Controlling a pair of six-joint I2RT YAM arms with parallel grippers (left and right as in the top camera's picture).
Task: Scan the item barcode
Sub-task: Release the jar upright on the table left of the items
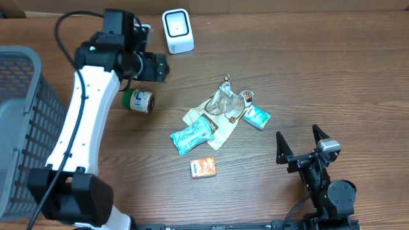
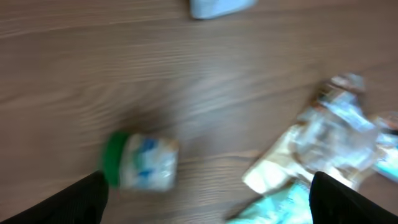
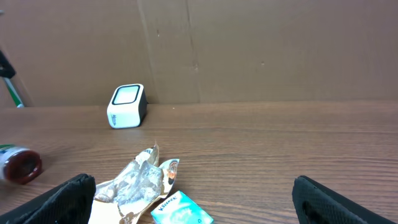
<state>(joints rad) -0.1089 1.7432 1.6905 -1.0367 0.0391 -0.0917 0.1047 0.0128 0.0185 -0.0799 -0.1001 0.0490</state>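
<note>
On the wood-grain desk, a cylindrical green-capped jar lies sideways, apart from crinkled clear wrappers. Both left end effector and right end effector are spread, empty.

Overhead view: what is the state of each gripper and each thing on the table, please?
Left gripper: open, empty.
Right gripper: open, empty.
Jar: on its side, green lid on.
Scanner: upright.
Basket: upright.
Clear bag: crumpled.
Blue pack: lying flat.
Orange box: lying flat, closed.
</note>
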